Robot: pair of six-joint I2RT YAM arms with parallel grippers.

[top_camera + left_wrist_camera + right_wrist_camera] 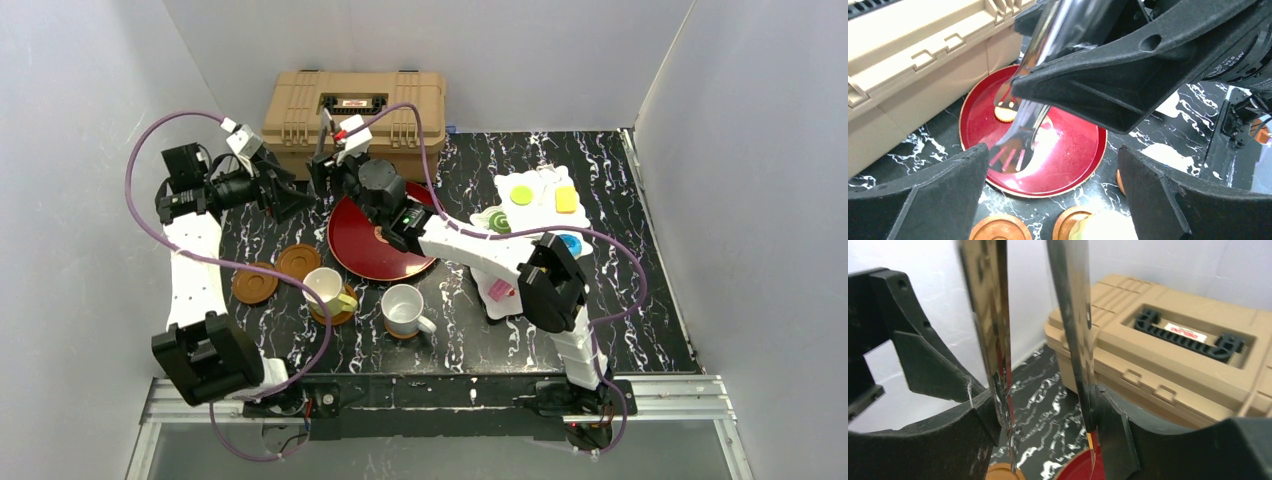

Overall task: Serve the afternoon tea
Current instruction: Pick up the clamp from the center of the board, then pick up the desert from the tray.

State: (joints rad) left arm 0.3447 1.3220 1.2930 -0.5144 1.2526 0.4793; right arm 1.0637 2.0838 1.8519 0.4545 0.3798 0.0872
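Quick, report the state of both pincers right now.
Left pincer: open, holding nothing.
Right pincer: part open, holding the metal tongs.

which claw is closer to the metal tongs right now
Right. The right claw is holding the metal tongs, in front of the tan case. The left claw is open, just to their left.
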